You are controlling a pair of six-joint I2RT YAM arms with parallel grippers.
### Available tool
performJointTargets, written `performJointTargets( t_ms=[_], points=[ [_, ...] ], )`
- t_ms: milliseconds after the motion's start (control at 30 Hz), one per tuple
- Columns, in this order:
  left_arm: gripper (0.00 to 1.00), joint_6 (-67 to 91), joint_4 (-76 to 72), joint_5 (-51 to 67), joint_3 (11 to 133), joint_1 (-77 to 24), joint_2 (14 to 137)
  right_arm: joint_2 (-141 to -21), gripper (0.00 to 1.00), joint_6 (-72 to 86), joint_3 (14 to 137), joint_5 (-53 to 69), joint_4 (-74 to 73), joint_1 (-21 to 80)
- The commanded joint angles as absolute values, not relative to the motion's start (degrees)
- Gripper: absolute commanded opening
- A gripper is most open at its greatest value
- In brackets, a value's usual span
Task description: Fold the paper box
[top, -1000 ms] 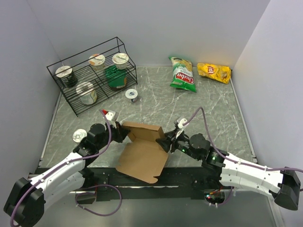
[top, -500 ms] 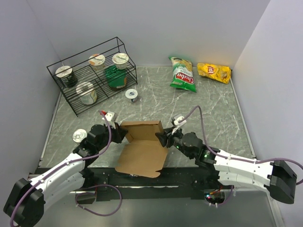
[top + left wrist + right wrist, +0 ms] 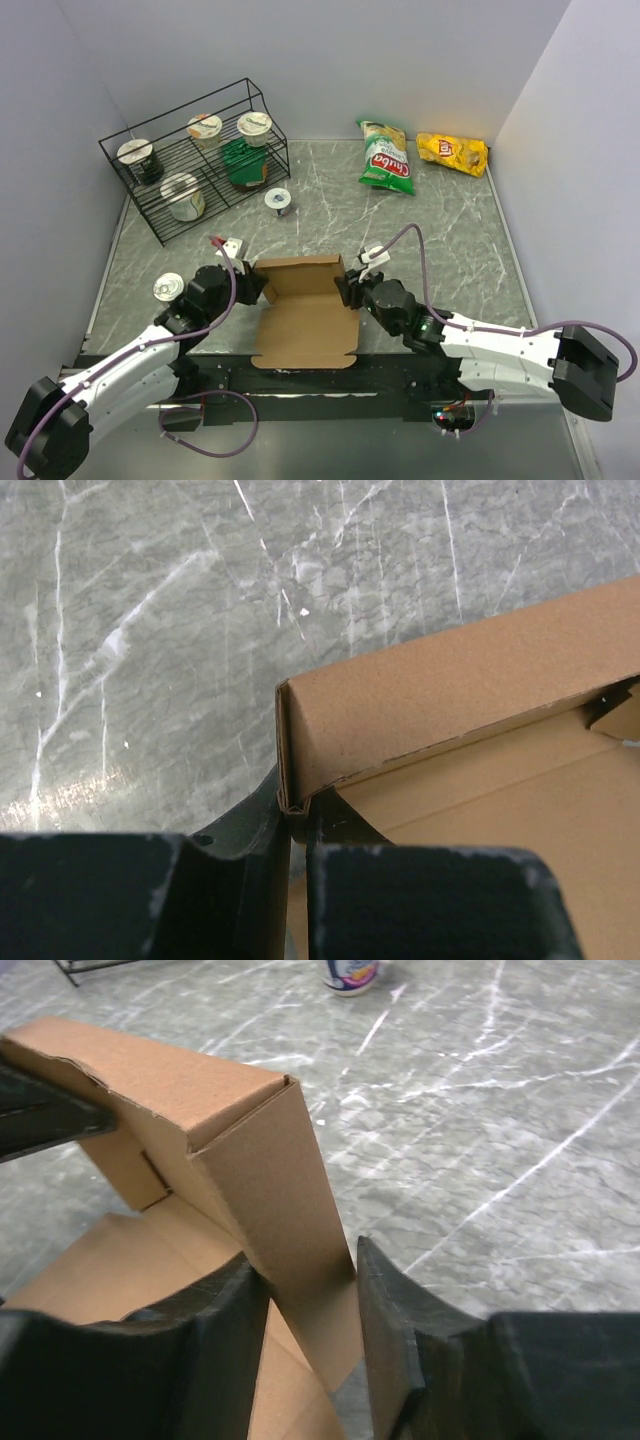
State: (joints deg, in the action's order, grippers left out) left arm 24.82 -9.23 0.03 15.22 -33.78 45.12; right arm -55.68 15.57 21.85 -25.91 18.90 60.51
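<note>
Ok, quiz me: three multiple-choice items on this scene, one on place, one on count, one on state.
1. Where is the yellow bag? A front left; B back right, beside the green bag; C centre.
2. How many chip bags are on the table? A two; B one; C five.
3. On the box, the back wall is: A flat; B torn off; C folded up.

B, it lies by the far right edge; A, only one green and one yellow show; C, both wrist views show it standing above the base.

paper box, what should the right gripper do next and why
Probably close the right gripper on the upright side flap: it stands between the jaws with a gap on one side, while the left gripper pinches the opposite corner of the paper box.
</note>
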Motion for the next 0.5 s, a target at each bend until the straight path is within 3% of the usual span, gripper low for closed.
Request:
performJointTargets(
  t_ms=[0, 300, 467],
  points=[
    [0.01, 27.16, -10.90, -3.33, 17.49, -34.71, 43.68, -56.43, 0.38, 16.00, 22.41, -32.69, 18.28, 60.03],
    [0.01, 28.47, -8.27, -9.75, 19.25, -40.42, 44.21, -59.32, 0.21, 15.82, 23.38, -35.68, 17.76, 60.21],
    [0.01, 30.67, -4.49, -19.75, 21.18, -44.73, 45.61, -62.40, 0.10, 16.87, 23.99, -37.97, 17.05, 60.20]
  ],
)
